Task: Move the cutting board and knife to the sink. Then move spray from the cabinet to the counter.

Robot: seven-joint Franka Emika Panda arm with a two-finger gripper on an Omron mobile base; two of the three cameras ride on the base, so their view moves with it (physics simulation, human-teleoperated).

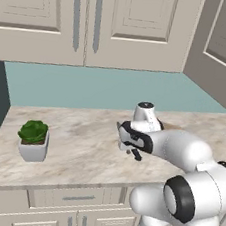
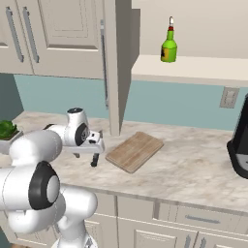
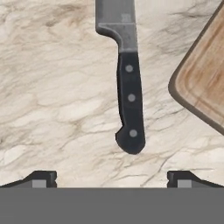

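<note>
The knife (image 3: 127, 92), with a black riveted handle and a silver blade, lies flat on the marble counter (image 3: 52, 87), handle end toward my fingertips. My gripper (image 3: 113, 177) hovers over it, open, nothing between the fingers. The wooden cutting board (image 2: 134, 151) lies just right of the knife, and its corner (image 3: 203, 83) shows in the hand view. In the base views the gripper (image 2: 97, 156) (image 1: 133, 150) points down at the counter. The green spray (image 2: 168, 46) stands on the open cabinet shelf (image 2: 203, 68) above. The sink is out of view.
A potted plant (image 1: 33, 137) sits at the counter's left end. A black appliance (image 2: 240, 145) stands at the far right under a wall outlet (image 2: 228, 97). An open cabinet door (image 2: 116, 68) hangs edge-on above the board's left side. Panelled cabinets (image 1: 72, 14) line the wall.
</note>
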